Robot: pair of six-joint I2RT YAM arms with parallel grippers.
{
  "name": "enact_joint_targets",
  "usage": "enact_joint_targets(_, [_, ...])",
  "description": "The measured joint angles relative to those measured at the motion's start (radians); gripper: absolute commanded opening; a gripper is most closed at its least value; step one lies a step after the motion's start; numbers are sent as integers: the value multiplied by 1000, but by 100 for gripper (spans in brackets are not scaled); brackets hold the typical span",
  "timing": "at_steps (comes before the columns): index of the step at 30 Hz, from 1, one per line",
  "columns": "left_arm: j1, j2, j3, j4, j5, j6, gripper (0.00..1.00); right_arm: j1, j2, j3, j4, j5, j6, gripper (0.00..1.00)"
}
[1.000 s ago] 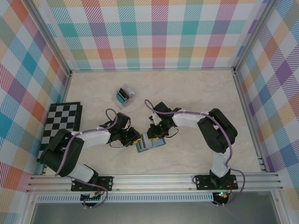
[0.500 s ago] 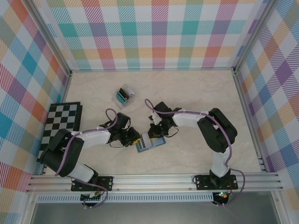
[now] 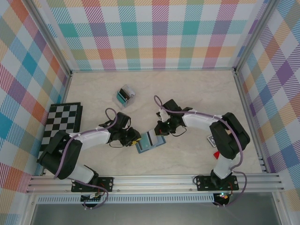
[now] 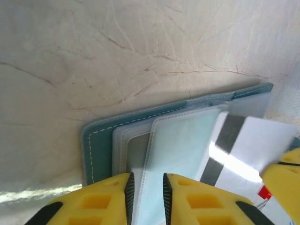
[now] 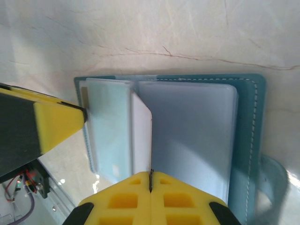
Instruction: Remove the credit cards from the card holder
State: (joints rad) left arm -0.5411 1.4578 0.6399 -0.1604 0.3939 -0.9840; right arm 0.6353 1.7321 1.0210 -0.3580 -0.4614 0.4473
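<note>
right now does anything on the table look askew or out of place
A white credit card with a dark stripe juts at an angle from the open card holder, pinched by the right hand. What looks like a loose card lies beside the right arm, a small red thing near it.

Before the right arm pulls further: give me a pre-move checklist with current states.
1. Holder open flat on the table: ok.
2. Right gripper shut on the card: ok.
3. Card free of its sleeve: not ok. The left wrist view shows one end inside.
4. Left gripper pinning the holder: cannot tell. A sleeve passes between its fingers, with a gap showing.
5. Grippers apart from each other: ok. The holder lies between them in the top view.
</note>
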Motion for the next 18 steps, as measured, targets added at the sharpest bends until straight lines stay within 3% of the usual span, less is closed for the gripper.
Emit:
enact_joint_targets(6, [2, -98, 69, -75, -11, 11, 54, -60, -134, -45, 42, -43, 20, 0])
enact_joint_targets(13, [25, -211, 98, -32, 39, -2, 82, -113, -170, -57, 154, -197, 122, 0])
enact_joint_targets(18, [47, -216, 98, 60, 128, -24, 86, -143, -170, -58, 262, -325, 232, 0])
